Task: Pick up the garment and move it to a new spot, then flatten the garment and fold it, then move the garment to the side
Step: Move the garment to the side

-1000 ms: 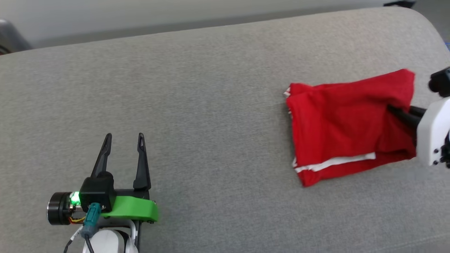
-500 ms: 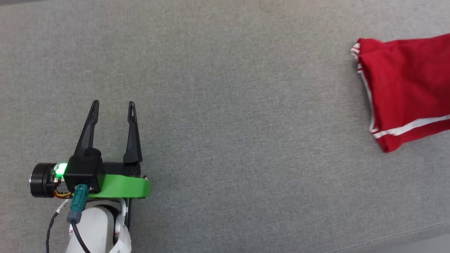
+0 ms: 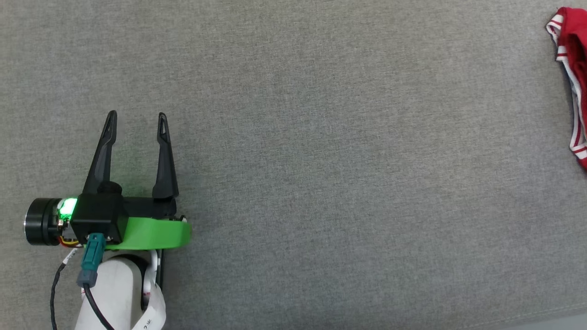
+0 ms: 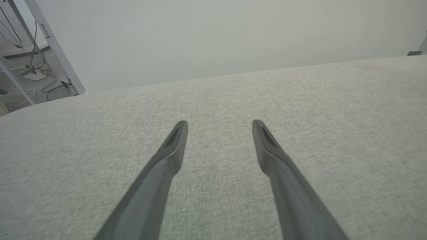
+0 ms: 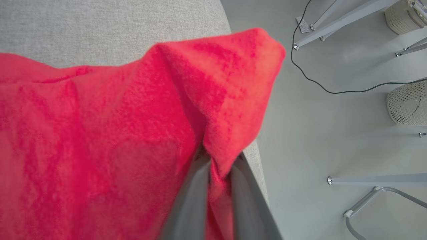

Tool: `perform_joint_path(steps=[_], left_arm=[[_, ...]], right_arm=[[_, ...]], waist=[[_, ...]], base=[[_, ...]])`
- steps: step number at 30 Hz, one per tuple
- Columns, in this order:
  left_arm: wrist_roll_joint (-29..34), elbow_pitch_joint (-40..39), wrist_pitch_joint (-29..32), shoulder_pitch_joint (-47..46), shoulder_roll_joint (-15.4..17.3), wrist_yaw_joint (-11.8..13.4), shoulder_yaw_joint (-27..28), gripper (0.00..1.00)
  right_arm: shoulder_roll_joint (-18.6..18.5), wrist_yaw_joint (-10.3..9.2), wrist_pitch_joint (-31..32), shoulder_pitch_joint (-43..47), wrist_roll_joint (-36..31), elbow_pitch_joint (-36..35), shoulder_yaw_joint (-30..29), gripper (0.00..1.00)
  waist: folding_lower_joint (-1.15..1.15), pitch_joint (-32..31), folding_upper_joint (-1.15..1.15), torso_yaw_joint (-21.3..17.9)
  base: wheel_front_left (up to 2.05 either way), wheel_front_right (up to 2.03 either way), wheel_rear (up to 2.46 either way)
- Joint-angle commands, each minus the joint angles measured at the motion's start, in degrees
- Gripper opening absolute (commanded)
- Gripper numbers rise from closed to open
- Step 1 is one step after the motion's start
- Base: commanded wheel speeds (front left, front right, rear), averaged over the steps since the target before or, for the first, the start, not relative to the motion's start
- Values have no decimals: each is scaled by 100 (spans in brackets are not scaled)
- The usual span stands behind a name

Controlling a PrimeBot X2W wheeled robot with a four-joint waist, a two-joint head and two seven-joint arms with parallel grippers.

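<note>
Right gripper is pinching garment fold, jaws nearly closed | left gripper is hovering open, empty | risk: thin bite slipping, garment sliding off cushion edge.

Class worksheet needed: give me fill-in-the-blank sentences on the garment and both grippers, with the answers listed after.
1. The garment is mostly ____ in colour.
2. The right gripper is shut on the ____.
3. The left gripper holds nothing, and its jaws are ____.
4. In the head view, the garment shows at the ____ edge.

Missing words: red; garment; open; right.
</note>
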Motion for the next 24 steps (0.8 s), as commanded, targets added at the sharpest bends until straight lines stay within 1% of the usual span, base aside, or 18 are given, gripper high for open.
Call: perform_joint_path(steps=[1, 2, 3, 6, 8, 10, 13, 17, 20, 24], left_arm=[[44, -1, -34, -125, 52, 33, 7, 100], [44, 9, -34, -127, 50, 44, 9, 100], [38, 29, -34, -126, 41, 55, 4, 100], [3, 69, -34, -75, -10, 96, 2, 100], [-23, 110, -34, 16, -45, 120, -2, 100], [-47, 148, -34, 131, -72, 143, 1, 100], [-122, 193, -34, 331, -107, 182, 64, 100], [-190, 263, -34, 609, -129, 216, 150, 100], [-195, 317, -34, 774, -131, 213, 165, 100], [-199, 375, -34, 892, -157, 210, 140, 100]], right_arm=[[85, -6, -86, -123, -86, 107, -48, 0], [127, -6, -123, -134, -100, 168, -72, 41], [174, -6, -150, -124, -125, 232, -72, 100], [187, -6, -463, -63, -274, 278, -70, 100], [194, -6, -817, -22, -365, 280, -146, 100], [199, -6, -1243, 31, -525, 217, -191, 100], [291, -6, -2129, 88, -868, 24, -364, 100], [704, -6, -3094, 268, -1288, -308, -662, 100], [1103, -6, -3338, 498, -1621, -737, -825, 100], [1670, -6, -3426, 1046, -1998, -1568, -1138, 100]], waist=[[-1, -8, 0, 34], [-1, -39, 0, 36], [-1, -105, 0, 51], [-1, -342, 0, 98], [-1, -547, 0, 122], [-1, -768, 0, 144], [-1, -1102, 0, 164], [-1, -1518, 0, 178], [-1, -1782, 0, 223], [-1, -2119, 0, 403]], base=[[0, 0, 0], [0, 0, 0], [0, 0, 0], [0, 0, 0], [0, 0, 0], [0, 0, 0], [0, 0, 0], [0, 0, 0], [0, 0, 0], [0, 0, 0]])
